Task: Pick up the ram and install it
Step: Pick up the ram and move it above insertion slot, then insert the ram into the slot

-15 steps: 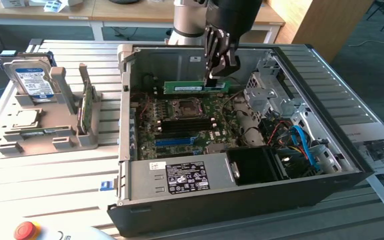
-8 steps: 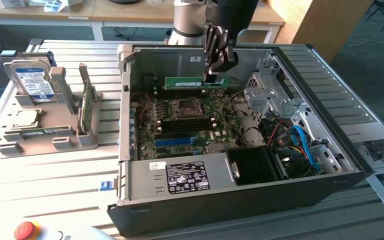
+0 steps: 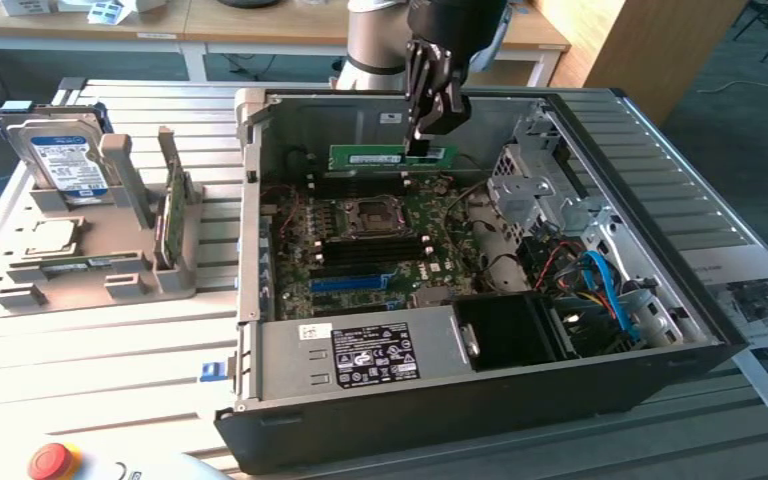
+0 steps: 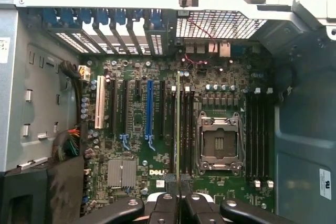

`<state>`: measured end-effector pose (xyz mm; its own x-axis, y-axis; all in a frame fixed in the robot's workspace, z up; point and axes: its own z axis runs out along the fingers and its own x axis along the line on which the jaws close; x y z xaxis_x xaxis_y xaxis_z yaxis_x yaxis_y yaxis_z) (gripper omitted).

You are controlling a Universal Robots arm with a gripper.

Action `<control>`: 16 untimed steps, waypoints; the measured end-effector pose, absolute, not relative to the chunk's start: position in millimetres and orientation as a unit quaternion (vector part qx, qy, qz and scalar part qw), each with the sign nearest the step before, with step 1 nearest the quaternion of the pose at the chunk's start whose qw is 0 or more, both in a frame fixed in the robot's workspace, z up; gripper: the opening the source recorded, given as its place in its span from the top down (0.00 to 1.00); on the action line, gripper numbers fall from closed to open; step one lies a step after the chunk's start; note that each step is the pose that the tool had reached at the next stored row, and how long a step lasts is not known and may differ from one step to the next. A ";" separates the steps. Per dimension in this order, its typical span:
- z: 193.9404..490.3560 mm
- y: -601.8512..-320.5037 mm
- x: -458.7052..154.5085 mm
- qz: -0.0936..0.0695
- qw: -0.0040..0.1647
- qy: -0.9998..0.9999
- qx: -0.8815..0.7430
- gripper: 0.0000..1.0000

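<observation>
Clamping the ram (image 3: 377, 157) by its top edge with our gripper (image 3: 427, 150), we judge it light, stiff, fragile at the contacts.

slatted pale worktop (image 3: 91, 370) with an open computer case (image 3: 424, 410) mid-surface, a grey parts stand (image 3: 91, 285) by the exterior view's left edge, printed sheets (image 3: 764, 300) by the opposite edge.

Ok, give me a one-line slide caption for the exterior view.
End effector shut on the ram, holding it above the motherboard inside the open computer case.
</observation>
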<state>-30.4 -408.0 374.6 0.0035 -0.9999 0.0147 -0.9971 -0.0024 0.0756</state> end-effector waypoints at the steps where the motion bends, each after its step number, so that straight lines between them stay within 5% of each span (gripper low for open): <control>1: 374.6 -408.0 -30.4 -0.022 0.032 -0.706 0.708 0.88; 16: 370.8 -408.0 -30.4 -0.021 0.032 -0.706 0.708 0.88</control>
